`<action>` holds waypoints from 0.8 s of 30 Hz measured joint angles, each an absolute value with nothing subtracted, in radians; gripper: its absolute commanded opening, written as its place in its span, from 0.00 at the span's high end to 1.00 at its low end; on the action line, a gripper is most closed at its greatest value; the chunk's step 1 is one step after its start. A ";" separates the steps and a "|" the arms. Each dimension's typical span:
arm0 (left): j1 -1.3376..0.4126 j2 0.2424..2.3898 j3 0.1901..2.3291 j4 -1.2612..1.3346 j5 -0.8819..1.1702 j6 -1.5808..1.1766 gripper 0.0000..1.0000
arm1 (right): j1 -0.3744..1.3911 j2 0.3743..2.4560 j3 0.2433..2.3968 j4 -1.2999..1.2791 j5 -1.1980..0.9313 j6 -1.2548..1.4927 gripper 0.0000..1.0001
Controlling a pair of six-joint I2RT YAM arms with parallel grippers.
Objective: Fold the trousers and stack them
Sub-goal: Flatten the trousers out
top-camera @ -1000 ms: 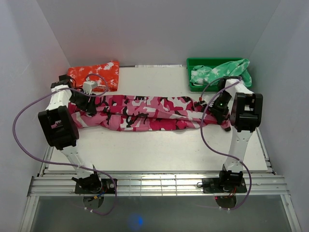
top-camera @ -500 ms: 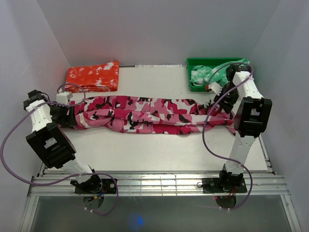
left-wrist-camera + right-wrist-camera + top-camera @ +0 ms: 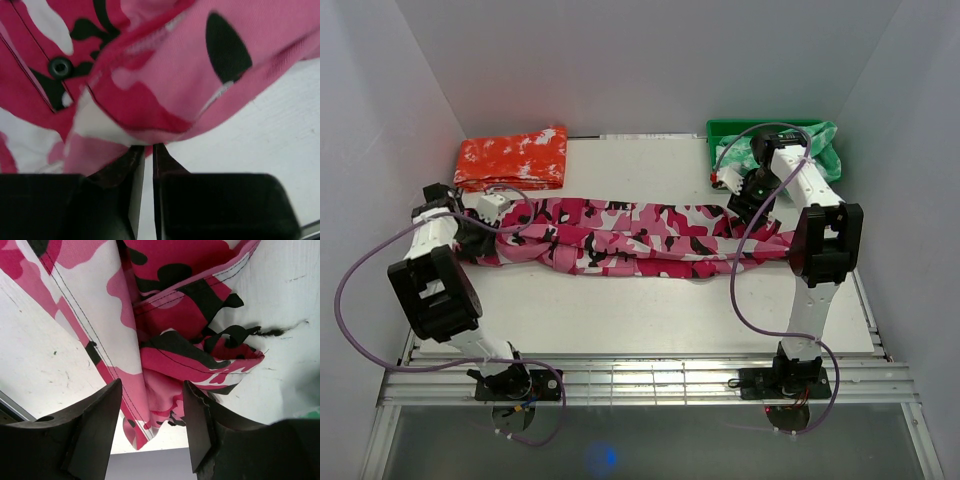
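Observation:
The trousers (image 3: 640, 235), pink-magenta camouflage with black and white patches, lie stretched left to right across the middle of the table. My left gripper (image 3: 485, 228) sits at their left, waist end. In the left wrist view its jaws (image 3: 148, 148) stand almost together, with a fold of the trousers (image 3: 150, 95) pinched at the tips. My right gripper (image 3: 745, 198) is over the leg ends at the right. In the right wrist view it (image 3: 150, 410) is open, its fingers (image 3: 95, 425) either side of the bunched hem (image 3: 170, 365) without gripping it.
A folded orange-red garment (image 3: 515, 157) lies at the back left. A green bin (image 3: 720, 128) at the back right holds a green garment (image 3: 790, 150), close behind my right arm. White walls enclose the table on three sides.
The right gripper opened and let go of the leg ends, then shifted left. The left gripper moved back in to the waist end and closed there. The trousers lie straighter.

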State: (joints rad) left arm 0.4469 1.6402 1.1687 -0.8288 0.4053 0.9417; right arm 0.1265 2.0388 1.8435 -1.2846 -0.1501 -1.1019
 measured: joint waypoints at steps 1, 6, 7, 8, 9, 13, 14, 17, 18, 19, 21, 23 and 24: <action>0.425 1.655 1.193 -0.842 0.404 0.950 0.87 | 0.127 2.038 1.843 -1.285 -0.160 -1.099 0.43; 0.397 1.758 1.422 -0.942 0.392 0.956 1.00 | 0.126 2.032 1.838 -1.284 -0.186 -1.084 0.46; 0.395 1.782 1.492 -0.970 0.388 0.953 1.00 | 0.125 2.027 1.835 -1.285 -0.191 -1.083 0.46; 0.392 1.807 1.579 -1.008 0.382 0.951 1.00 | 0.125 2.024 1.834 -1.287 -0.194 -1.082 0.47; 0.387 1.830 1.659 -1.036 0.374 0.948 1.00 | 0.125 2.020 1.834 -1.286 -0.199 -1.082 0.47; 0.329 1.897 1.885 -1.095 0.350 0.926 1.00 | 0.126 2.014 1.835 -1.286 -0.213 -1.082 0.48; 0.304 1.922 1.929 -1.113 0.342 0.917 0.96 | 0.127 2.015 1.835 -1.286 -0.213 -1.081 0.48; 0.243 2.017 2.047 -1.184 0.330 0.887 0.61 | 0.130 2.014 1.838 -1.285 -0.213 -1.084 0.44; 0.233 2.045 2.065 -1.205 0.334 0.868 0.51 | 0.132 2.014 1.837 -1.285 -0.213 -1.085 0.43; 0.232 2.061 2.064 -1.222 0.339 0.847 0.46 | 0.134 2.012 1.835 -1.285 -0.213 -1.085 0.42; 0.259 2.066 2.020 -1.252 0.344 0.800 0.39 | 0.143 2.000 1.825 -1.282 -0.215 -1.088 0.34; 0.316 2.009 1.883 -1.233 0.352 0.748 0.37 | 0.156 1.977 1.798 -1.283 -0.225 -1.083 0.26; 0.349 1.961 1.798 -1.229 0.351 0.725 0.36 | 0.165 1.971 1.789 -1.285 -0.233 -1.076 0.25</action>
